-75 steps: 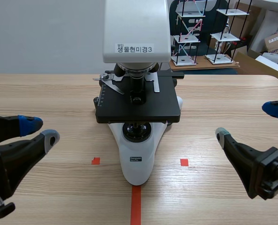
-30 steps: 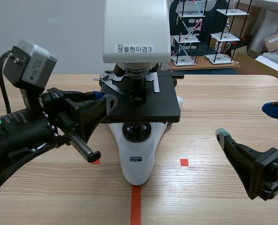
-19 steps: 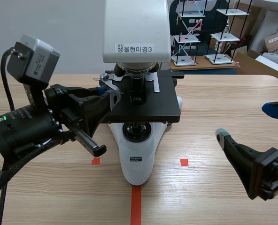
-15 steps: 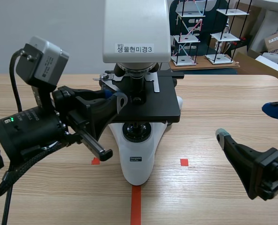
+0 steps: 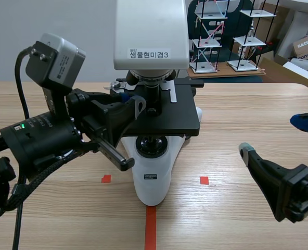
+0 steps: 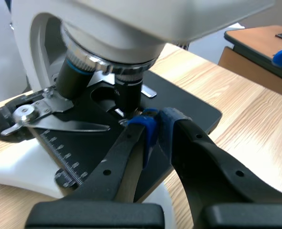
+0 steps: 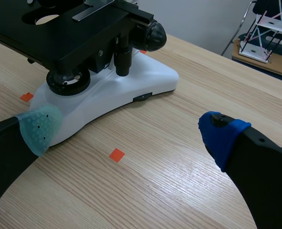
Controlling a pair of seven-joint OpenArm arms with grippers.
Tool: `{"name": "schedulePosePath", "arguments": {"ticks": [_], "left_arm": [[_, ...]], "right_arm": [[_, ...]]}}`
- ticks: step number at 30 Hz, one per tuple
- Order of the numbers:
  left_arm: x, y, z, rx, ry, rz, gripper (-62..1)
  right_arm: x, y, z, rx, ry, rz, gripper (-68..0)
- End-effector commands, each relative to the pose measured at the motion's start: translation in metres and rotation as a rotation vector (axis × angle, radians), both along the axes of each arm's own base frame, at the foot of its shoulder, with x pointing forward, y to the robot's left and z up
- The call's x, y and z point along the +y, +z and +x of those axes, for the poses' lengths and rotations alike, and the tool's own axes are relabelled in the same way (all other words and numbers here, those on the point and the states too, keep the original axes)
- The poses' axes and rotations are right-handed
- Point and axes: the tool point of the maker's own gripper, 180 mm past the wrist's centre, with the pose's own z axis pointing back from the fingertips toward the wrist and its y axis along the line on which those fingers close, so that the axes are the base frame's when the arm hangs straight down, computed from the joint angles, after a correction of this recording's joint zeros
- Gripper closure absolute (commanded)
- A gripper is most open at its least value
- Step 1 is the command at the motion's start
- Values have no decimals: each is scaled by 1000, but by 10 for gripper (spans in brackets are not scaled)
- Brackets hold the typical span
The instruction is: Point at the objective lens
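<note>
the objective lens, a short black barrel with a ribbed silver collar, hung from the nosepiece under the white head of the microscope, pointing down at the hole in the flat matte black stage. a second, fatter lens with a blue ring sat just beside it on the same turret. the left end effector had its two thick black fingers closed together on nothing, the blue dotted pads meeting just in front of the lens's lower end, over the stage; whether they touched the barrel could not be told. a thin metal slide clip and an engraved white scale lay on the stage beside the fingers. in the scene view the left arm came in low and crossed the stage's near corner, its grey boxy camera raised above it. below the stage a round glass lamp sat in the smooth, glossy white base, and a black ribbed focus knob stuck out at the side. the right end effector stood well apart from the microscope, fingers spread wide and holding nothing, one pad grey-green, one blue. the counter was pale wood grain with orange-red tape marks. rod-and-plate models and a cardboard box stood behind it.
</note>
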Motion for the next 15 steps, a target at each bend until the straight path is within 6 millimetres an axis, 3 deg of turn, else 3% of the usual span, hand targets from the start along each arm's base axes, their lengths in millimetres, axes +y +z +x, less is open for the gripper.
{"name": "schedulePosePath", "arguments": {"ticks": [1, 15], "left_arm": [[-1, 10, 1, -24, 2, -27, -23], [-1, 9, 1, -19, 2, -22, -23]], "right_arm": [[0, 9, 3, -30, 1, 9, -634], [0, 9, 3, -30, 1, 9, -634]]}}
